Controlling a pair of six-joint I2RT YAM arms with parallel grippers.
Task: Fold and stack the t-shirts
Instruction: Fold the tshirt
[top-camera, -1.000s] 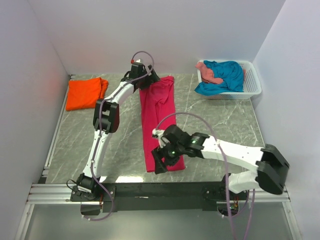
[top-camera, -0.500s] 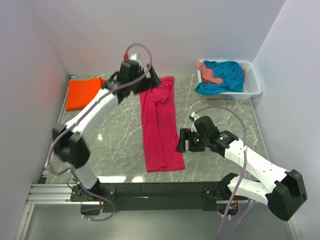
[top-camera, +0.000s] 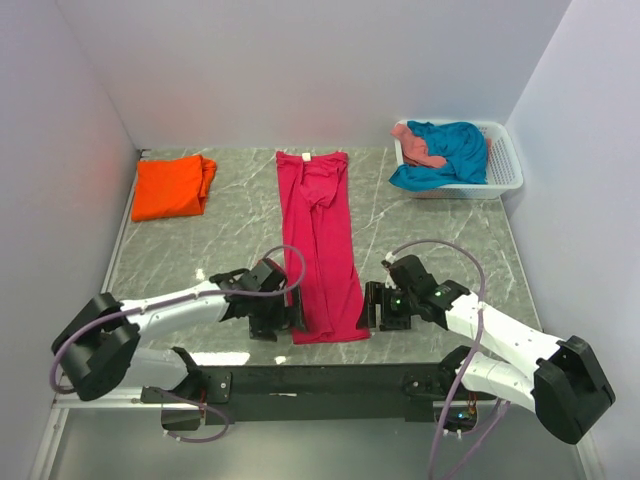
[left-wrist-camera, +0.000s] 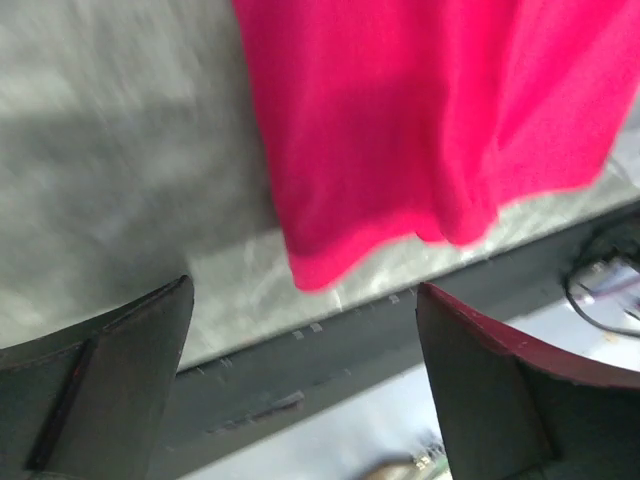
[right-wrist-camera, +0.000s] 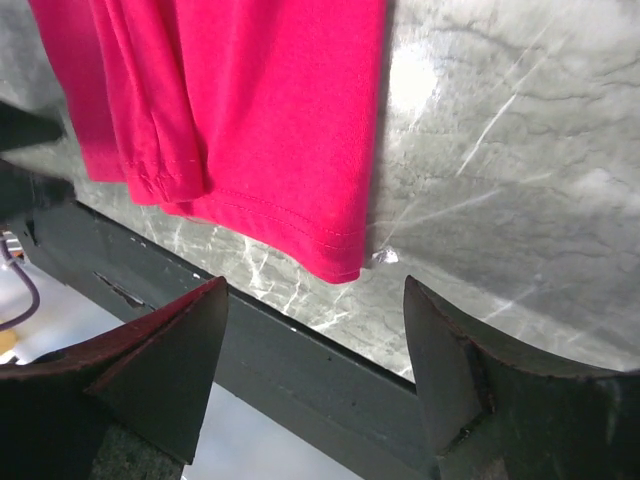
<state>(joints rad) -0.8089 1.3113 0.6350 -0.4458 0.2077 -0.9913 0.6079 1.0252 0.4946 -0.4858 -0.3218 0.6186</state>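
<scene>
Soft, even light is filling the top view, and everything there is looking bright and sharp. The table (top-camera: 440, 230) is shining white in a patch just behind the left gripper (top-camera: 285, 322). Only faint grey shadows are lying under it and under the right gripper (top-camera: 372, 306). The left wall (top-camera: 90, 150) is glowing a little orange.

The left wrist view is smearing. The pink t-shirt (left-wrist-camera: 420, 120) ahead of the fingers (left-wrist-camera: 110, 380) is looking fuzzy, and the table is blurring into streaks. The right wrist view is looking crisp, with hem stitches showing. White glare is shining far ahead of those dark fingers (right-wrist-camera: 150, 370).
</scene>
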